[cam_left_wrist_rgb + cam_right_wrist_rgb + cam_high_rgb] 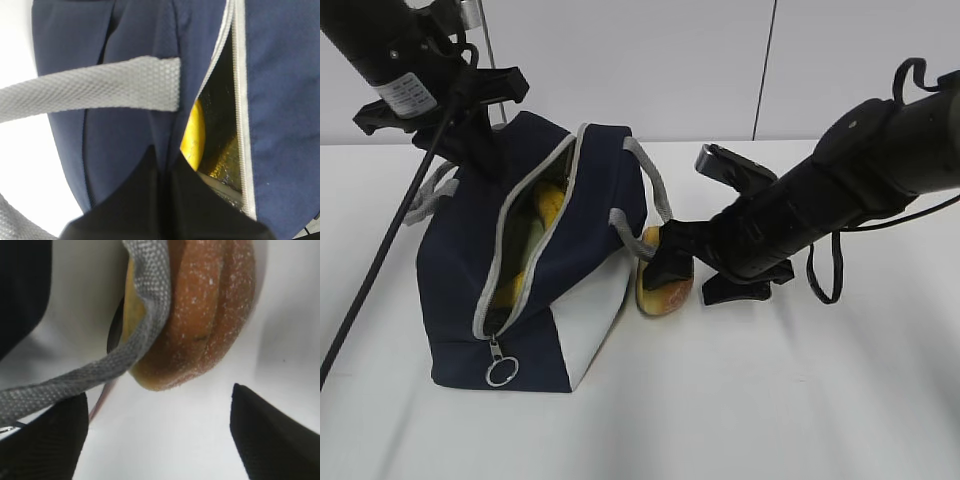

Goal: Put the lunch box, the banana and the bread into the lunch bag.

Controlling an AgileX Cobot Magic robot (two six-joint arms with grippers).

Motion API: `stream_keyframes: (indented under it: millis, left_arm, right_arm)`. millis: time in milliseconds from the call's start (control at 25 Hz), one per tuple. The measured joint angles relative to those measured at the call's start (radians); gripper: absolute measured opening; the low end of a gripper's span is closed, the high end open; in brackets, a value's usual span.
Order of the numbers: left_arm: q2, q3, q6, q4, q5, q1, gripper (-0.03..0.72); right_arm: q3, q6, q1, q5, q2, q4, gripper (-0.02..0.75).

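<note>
The navy lunch bag [460, 270] stands on the white table with its zipper open. The yellow banana [550, 205] lies inside against the foil lining and also shows in the left wrist view [194, 135]. A pale edge [224, 188] shows deeper in the opening; I cannot tell whether it is the lunch box. My left gripper [470, 150] is shut on the bag's navy fabric [125, 165] beside the opening. The golden-brown bread [665, 295] lies on the table against the bag's white side. My right gripper [682, 280] is open, and the bread [200, 315] is just beyond its fingertips.
A grey webbing handle [150, 310] drapes over the bread's left side. Another handle [90, 95] crosses the left wrist view. The zipper's ring pull [501, 372] hangs at the bag's near end. A black cable [380, 260] runs down at the left.
</note>
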Motion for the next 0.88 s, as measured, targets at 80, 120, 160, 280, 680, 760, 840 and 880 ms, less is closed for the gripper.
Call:
stream_keyframes:
  millis: [80,120,160,280,680,760,840,880]
  left_arm:
    - [0.0,0.0,0.0,0.0,0.0,0.0,-0.001]
    - [0.0,0.0,0.0,0.0,0.0,0.0,-0.001]
    - [0.0,0.0,0.0,0.0,0.0,0.0,-0.001]
    - [0.0,0.0,0.0,0.0,0.0,0.0,-0.001]
    - [0.0,0.0,0.0,0.001,0.0,0.0,-0.001]
    - [0.0,0.0,0.0,0.001,0.0,0.0,-0.001]
    - [0.0,0.0,0.0,0.001,0.0,0.0,-0.001]
    - [0.0,0.0,0.0,0.001,0.0,0.0,-0.001]
  right_arm:
    - [-0.013,0.0,0.0,-0.015,0.009,0.006,0.665]
    - [-0.015,-0.002,0.0,-0.027,0.012,0.009,0.666]
    - [-0.021,-0.002,0.0,-0.036,0.012,0.013,0.667]
    - [-0.034,-0.002,-0.009,-0.06,0.012,0.018,0.667]
    - [-0.127,-0.002,-0.01,-0.073,0.099,0.026,0.666]
    - [-0.14,0.0,-0.01,-0.071,0.115,0.026,0.666]
    - [-0.148,0.006,-0.01,-0.071,0.127,0.026,0.664]
    - [-0.151,0.006,-0.011,-0.071,0.134,0.026,0.662]
